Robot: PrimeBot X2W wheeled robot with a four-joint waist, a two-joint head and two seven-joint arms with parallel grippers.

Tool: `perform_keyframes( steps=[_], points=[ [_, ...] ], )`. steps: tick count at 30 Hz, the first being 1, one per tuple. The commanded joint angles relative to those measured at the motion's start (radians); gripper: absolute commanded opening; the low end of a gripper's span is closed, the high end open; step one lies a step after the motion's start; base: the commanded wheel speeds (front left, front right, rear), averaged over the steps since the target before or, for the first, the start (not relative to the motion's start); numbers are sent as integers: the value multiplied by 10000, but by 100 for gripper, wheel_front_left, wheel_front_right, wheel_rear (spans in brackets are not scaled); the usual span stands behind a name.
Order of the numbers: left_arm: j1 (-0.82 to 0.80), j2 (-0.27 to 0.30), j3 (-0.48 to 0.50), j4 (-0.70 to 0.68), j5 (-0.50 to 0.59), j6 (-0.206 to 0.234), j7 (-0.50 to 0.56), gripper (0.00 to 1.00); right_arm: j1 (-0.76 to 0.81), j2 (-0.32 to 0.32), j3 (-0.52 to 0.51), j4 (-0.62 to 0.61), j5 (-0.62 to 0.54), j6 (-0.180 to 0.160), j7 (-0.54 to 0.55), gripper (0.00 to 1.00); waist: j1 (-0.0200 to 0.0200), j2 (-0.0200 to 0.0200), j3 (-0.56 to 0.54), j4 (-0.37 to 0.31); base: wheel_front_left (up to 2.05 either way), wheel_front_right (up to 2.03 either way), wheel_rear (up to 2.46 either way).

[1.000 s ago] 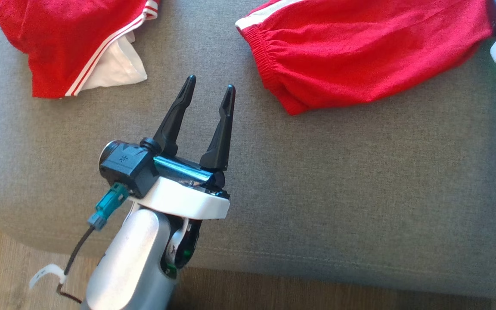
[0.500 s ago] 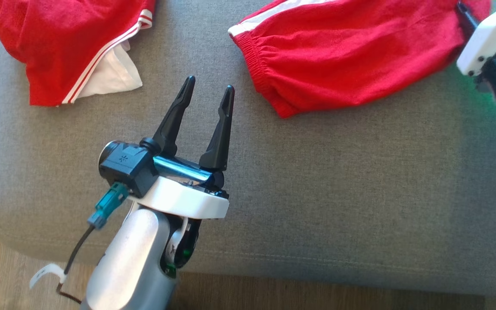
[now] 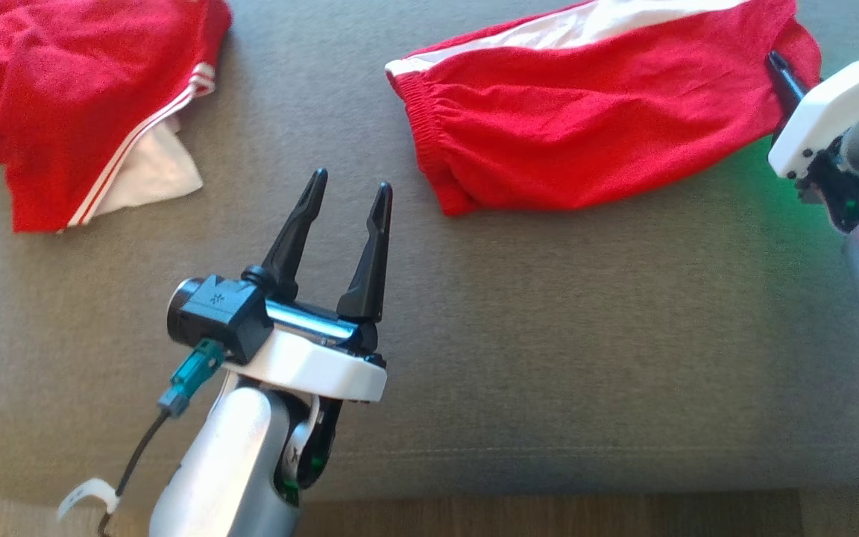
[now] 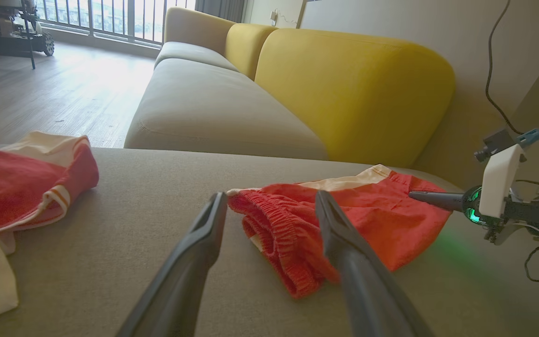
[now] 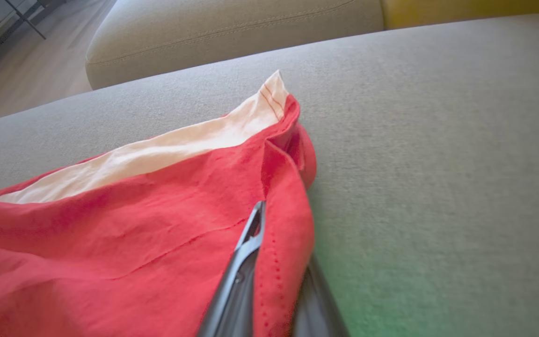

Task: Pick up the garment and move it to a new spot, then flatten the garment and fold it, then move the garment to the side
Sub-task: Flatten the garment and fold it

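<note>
The garment (image 3: 593,127) is a pair of red shorts with a white side panel and an elastic waistband, lying crumpled on the grey cushion (image 3: 549,313). My right gripper (image 3: 781,68) is shut on its right hem; in the right wrist view a fold of the red cloth (image 5: 279,252) is pinched between the two fingers. The left wrist view shows the garment (image 4: 382,224) with the right gripper (image 4: 414,195) at its far edge. My left gripper (image 3: 350,186) stands open above bare cushion, to the left of the waistband and holding nothing.
A second red garment (image 3: 64,112) with white stripes lies at the cushion's far left. The cushion's front edge (image 3: 474,462) drops to a wooden floor. Behind stand a grey sofa seat (image 4: 213,107) and a yellow backrest (image 4: 353,89).
My right gripper's fingers have closed on the garment's right hem. The head view has shifted, so everything sits lower in the picture. The left gripper stays open.
</note>
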Motion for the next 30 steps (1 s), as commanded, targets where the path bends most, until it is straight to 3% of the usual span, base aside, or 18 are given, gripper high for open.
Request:
perform_keyframes(
  steps=[1,8,15,23,30],
  points=[
    [-21,29,348,-301,97,46,-51,100,153,45,86,-320,91,-4,-113,0,0,0,-216,-279,0,0,0],
    [216,41,471,-303,166,90,-51,100,806,-150,207,-889,-18,-4,-153,0,0,0,-407,-918,0,0,0],
    [294,37,409,-365,99,48,-51,100,955,-425,8,-969,-849,-4,-323,0,0,0,-412,-1056,0,0,0],
    [474,31,346,-341,-75,83,-51,100,600,120,-293,-1155,-1605,-4,-315,0,0,0,-548,-811,0,0,0],
    [537,29,355,-345,-178,170,-51,100,552,712,-55,-2196,-1756,-4,104,0,0,0,-650,-530,0,0,0]
  ],
)
